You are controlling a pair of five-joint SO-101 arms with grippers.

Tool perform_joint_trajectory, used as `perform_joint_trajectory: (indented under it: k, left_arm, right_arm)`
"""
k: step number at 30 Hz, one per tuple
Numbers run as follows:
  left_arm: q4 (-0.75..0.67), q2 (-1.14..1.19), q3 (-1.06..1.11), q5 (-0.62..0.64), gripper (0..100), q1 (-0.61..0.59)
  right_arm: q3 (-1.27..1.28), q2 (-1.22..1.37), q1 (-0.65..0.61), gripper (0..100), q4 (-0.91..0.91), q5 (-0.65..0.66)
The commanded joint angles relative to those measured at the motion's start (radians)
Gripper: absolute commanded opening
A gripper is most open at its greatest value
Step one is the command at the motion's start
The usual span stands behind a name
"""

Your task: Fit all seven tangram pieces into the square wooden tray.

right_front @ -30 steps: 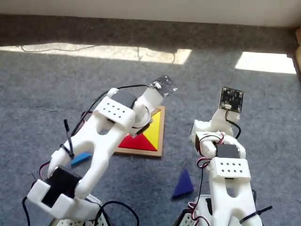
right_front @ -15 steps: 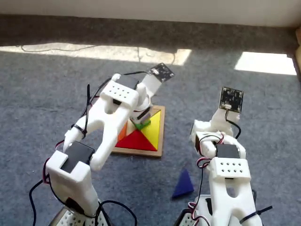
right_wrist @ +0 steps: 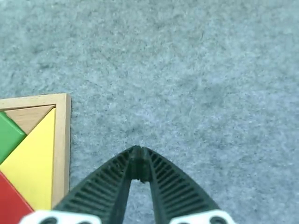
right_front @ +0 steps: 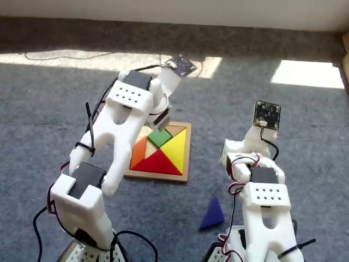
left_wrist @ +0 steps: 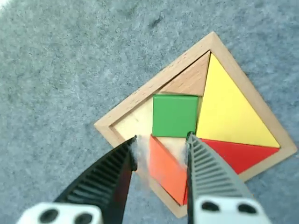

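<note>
The left arm [right_front: 122,123] stretches over the tray's [right_front: 188,155] left side, on grey carpet [right_front: 43,109]. In the tray lie a green square [right_front: 159,137], yellow triangle [right_front: 175,150], red triangle [right_front: 158,164] and orange piece [right_front: 138,155]. A blue triangle [right_front: 212,214] lies on the carpet beside the right arm [right_front: 262,191], apart from the tray

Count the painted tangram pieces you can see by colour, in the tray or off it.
Green piece: 1
Yellow piece: 1
Red piece: 1
Orange piece: 1
Blue piece: 1, lying outside the tray
Total: 5
</note>
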Motion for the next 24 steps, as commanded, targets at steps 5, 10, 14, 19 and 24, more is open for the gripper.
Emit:
perform_joint_trajectory:
  k: [5, 10, 14, 19, 24]
  left_arm:
    - [0.155, -0.196, -0.059, 0.057, 15, -0.065]
    - [0.183, -0.311, 0.033, 0.052, 16, -0.226]
    - [0.176, -0.383, 0.154, 0.046, 27, -0.395]
    - [0.175, -0.473, 0.332, -0.121, 28, -0.541]
    - [0.1, -0.588, 0.604, -0.196, 28, -0.599]
  right_arm:
    - [-0.013, -0.021, 0.059, 0.7, -0.018, 0.009]
    - [-0.013, -0.021, 0.059, 0.7, -0.018, 0.009]
    - [-0.013, -0.021, 0.059, 0.7, -0.018, 0.009]
    - [-0.013, -0.021, 0.056, 0.7, -0.018, 0.011]
    - [-0.013, -0.021, 0.054, 0.7, -0.018, 0.014]
